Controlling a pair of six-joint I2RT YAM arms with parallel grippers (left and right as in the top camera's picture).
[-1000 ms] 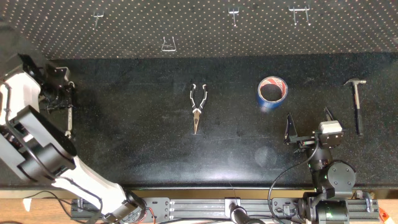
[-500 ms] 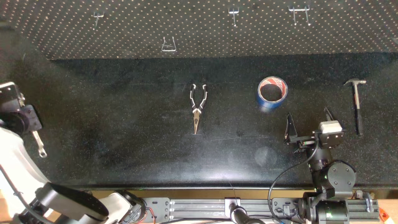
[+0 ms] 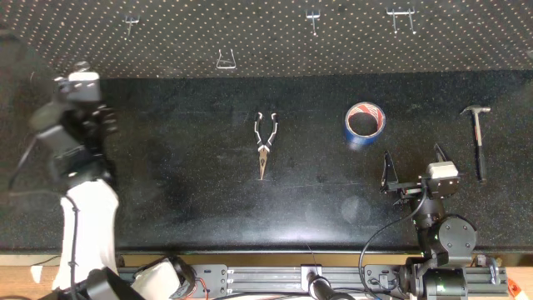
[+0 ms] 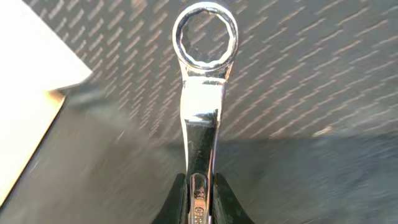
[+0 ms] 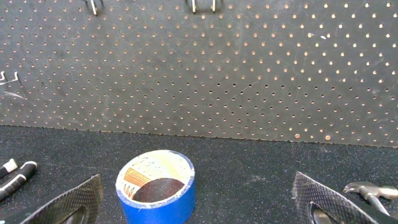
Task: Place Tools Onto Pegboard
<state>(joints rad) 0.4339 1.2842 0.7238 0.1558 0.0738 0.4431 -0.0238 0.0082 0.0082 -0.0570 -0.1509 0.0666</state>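
A shiny combination wrench (image 4: 203,118) is clamped by its shaft in my left gripper (image 4: 200,190), its ring end (image 4: 205,36) pointing at the pegboard (image 4: 311,74). In the top view the left arm (image 3: 77,133) stands at the left side of the mat, near the board. The right gripper (image 3: 412,169) rests open and holds nothing at the front right, in front of a blue tape roll (image 3: 365,123) (image 5: 157,186). Needle-nose pliers (image 3: 265,143) lie mid-mat. A hammer (image 3: 477,142) lies at the far right.
The pegboard (image 3: 275,37) runs along the back with wire hooks: one on the left (image 3: 129,21), a loop hook (image 3: 226,60), one in the middle (image 3: 312,17) and one on the right (image 3: 401,17). A black mat (image 3: 183,167) covers the table.
The left arm swung from the table's far left edge up and right toward the pegboard, carrying the wrench. The right arm stayed still.
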